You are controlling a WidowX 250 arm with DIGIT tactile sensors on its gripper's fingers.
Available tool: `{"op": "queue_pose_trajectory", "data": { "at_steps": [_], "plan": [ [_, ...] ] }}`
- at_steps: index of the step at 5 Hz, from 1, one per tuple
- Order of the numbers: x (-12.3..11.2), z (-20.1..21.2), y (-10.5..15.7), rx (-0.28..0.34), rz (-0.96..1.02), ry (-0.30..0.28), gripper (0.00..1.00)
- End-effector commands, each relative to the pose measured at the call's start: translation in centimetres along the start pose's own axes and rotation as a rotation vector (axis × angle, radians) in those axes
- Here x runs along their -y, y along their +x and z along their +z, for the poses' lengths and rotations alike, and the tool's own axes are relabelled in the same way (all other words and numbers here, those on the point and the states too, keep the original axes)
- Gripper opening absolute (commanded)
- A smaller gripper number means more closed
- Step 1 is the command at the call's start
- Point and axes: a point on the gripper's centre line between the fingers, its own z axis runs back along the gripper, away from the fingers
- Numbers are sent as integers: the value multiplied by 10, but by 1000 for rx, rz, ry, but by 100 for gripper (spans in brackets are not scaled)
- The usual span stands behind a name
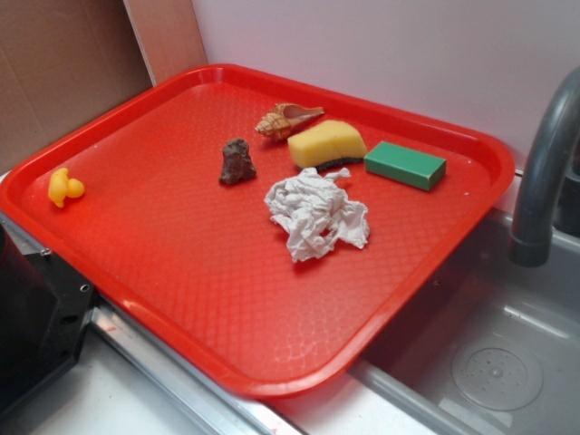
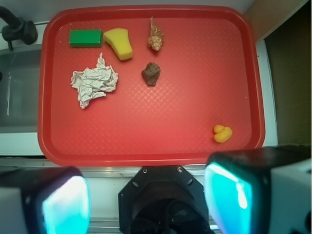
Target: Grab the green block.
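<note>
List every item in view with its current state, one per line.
green block: lying flat, untouched, beside the yellow sponge
yellow sponge: lying on the tray
paper: crumpled into a wad
seashell: lying on its side
brown rock: resting alone
yellow duck: lying near the tray edge
red tray: flat beside the sink
end effector: open, empty, off the tray

I see a red plastic tray (image 1: 181,263) filling most of the frame. In its upper right lies the flat green rectangular block (image 1: 405,165), just beside a yellow sponge wedge (image 1: 326,143). Above the sponge sits a tan spiral seashell (image 1: 285,120). A dark brown rock (image 1: 237,162) rests near centre, a crumpled white paper wad (image 1: 316,213) below the sponge, and a small yellow rubber duck (image 1: 64,188) at far left. A grey faucet (image 1: 544,172) stands at the right edge.
</note>
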Motion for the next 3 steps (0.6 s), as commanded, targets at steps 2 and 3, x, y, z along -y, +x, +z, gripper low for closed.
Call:
{"op": "queue_pose_trajectory", "data": {
  "at_steps": [2, 3],
  "plan": [
    [9, -43, 45, -38, -246, -35, 100],
    [32, -67, 89, -45, -465, -57, 100]
  ]
}}
